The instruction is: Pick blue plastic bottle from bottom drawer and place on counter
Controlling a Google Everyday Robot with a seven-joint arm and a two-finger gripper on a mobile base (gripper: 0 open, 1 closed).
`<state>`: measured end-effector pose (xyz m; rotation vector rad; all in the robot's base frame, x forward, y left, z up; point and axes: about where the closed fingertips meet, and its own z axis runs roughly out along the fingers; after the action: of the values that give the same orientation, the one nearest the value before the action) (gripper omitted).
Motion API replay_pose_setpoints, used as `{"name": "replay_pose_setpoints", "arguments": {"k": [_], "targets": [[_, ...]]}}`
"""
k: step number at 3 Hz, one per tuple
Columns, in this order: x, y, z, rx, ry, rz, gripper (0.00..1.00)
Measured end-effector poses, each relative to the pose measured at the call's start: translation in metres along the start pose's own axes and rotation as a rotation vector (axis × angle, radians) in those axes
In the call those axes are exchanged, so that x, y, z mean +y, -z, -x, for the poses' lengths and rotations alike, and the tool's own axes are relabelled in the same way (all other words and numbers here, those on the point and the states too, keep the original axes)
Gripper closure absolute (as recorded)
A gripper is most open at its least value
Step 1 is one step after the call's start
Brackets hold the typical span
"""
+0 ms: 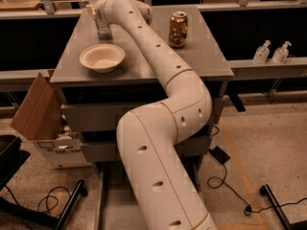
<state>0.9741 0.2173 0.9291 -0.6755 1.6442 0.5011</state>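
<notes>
The blue plastic bottle (102,27) stands upright at the far left of the counter (204,54), its white cap showing above my wrist. My gripper (96,12) is at the bottle's upper body, at the end of the white arm that reaches across the counter from the front. The arm hides how the gripper meets the bottle. The bottom drawer (108,200) is pulled out low in front of the cabinet, and the arm covers most of it.
A cream bowl (102,57) sits front left on the counter, just in front of the bottle. A gold-brown can (177,29) stands at the back right. An open cardboard box (37,110) leans left of the cabinet. Two pump dispensers (271,51) stand on the right ledge. Cables (225,181) lie on the floor.
</notes>
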Motion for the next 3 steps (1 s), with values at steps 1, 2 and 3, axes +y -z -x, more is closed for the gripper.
{"name": "replay_pose_setpoints", "arguments": {"k": [1, 2, 3], "targets": [[0.0, 0.0001, 0.0005, 0.0, 0.0, 0.0, 0.36], [0.0019, -0.0017, -0.0014, 0.002, -0.001, 0.003, 0.13], [0.0035, -0.0032, -0.0029, 0.004, -0.001, 0.005, 0.0]]}}
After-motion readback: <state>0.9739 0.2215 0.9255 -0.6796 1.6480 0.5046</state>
